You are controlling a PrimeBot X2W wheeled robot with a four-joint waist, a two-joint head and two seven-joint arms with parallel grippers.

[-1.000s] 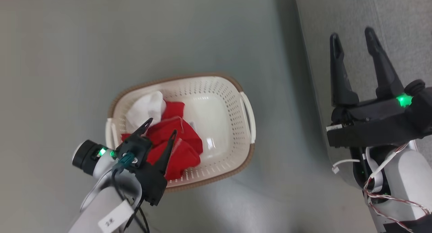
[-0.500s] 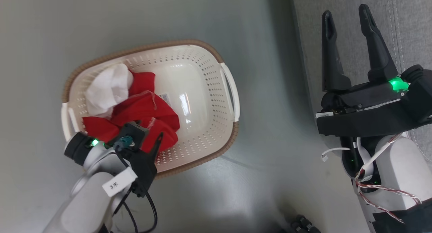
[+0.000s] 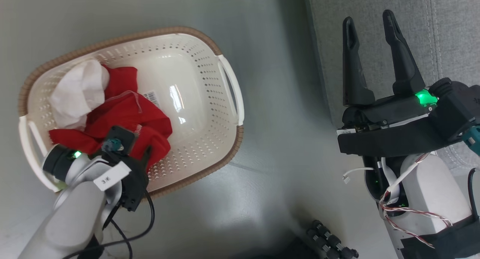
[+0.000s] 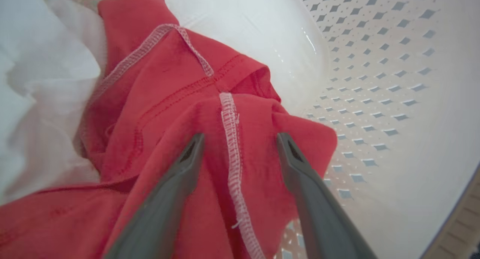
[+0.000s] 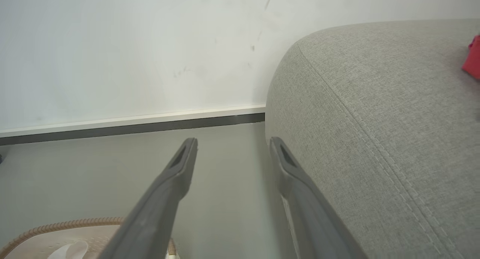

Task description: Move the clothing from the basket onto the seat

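left gripper is down in the basket, fingers spread. they straddle a raised fold of the red jersey, white stitched seam between them, not pinching yet. right gripper is spread too and empty, hanging over the sofa edge.

clothing sits bunched at the basket end on the robot's left: red on top, white piece tucked behind it toward the rim. one red bit lies on the sofa already.

handling guess: light, limp, slightly slick knit, nothing fragile. it'll drape and trail, and could drag the white piece along or snag on the rim.

best hold looks like that thick seam ridge. pinch deep to catch several layers, then lift high enough to clear the rim.
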